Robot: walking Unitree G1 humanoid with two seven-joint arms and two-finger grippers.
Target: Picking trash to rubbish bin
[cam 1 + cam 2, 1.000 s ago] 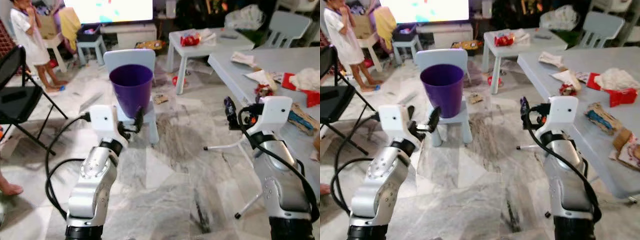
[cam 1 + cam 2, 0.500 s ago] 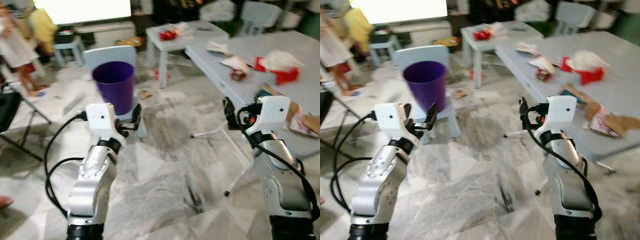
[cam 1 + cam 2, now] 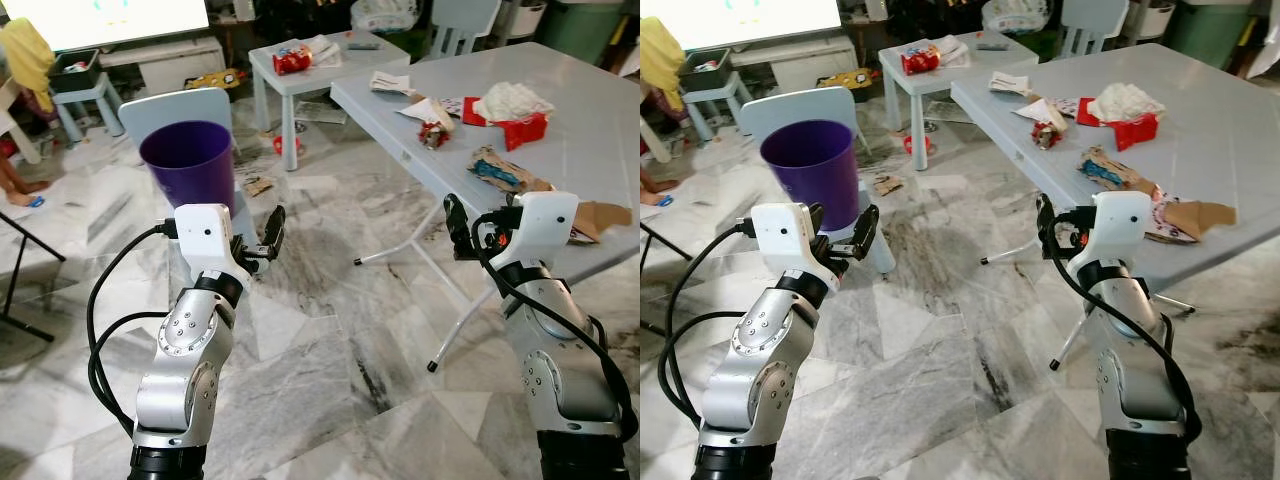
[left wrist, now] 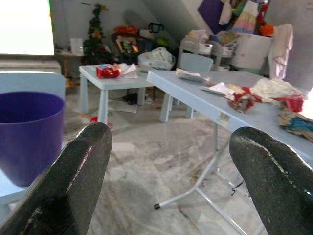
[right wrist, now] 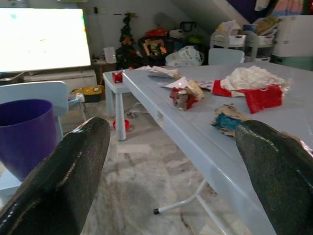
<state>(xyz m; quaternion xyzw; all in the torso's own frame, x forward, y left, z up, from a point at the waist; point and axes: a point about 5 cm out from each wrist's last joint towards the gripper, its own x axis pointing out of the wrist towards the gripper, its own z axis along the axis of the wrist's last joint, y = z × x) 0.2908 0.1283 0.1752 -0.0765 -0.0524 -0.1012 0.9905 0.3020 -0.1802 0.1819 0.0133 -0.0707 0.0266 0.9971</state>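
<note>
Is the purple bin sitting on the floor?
No, the purple bin stands on the seat of a small pale blue chair.

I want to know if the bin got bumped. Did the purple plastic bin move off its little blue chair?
No. The purple plastic bin sits on the same pale blue chair as before; the camera turned, shifting the whole picture.

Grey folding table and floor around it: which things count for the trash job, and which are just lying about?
For the job:
- purple plastic bin on the pale blue chair
- crumpled white paper on red wrapper
- red-and-yellow wrapper
- torn brown cardboard
- grey folding table

Lying about:
- small white side table
- bright screen
- black folding chair leg
</note>
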